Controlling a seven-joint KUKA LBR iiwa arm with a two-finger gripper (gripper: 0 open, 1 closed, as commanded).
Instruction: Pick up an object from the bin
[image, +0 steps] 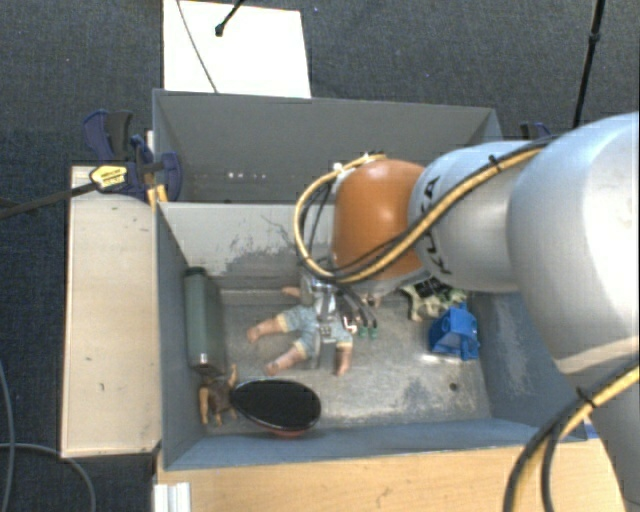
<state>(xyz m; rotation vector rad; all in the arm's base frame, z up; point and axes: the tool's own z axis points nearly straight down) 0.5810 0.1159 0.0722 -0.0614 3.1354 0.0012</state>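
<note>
Grey bin (400, 388) floor; claw (328, 328) low against small doll (288, 326) mid-bin.

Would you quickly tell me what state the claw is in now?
Claw: cannot be told; it sits over the small doll in the middle of the bin.

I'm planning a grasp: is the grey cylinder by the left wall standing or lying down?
Lying down: the cylinder stretches lengthwise along the left wall of the bin, its long side facing up.

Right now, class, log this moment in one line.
end effector: over flesh-coloured doll in blue-grey clothes, centre of grey metal bin | right: blue plastic block | front: dark oval dish
</note>
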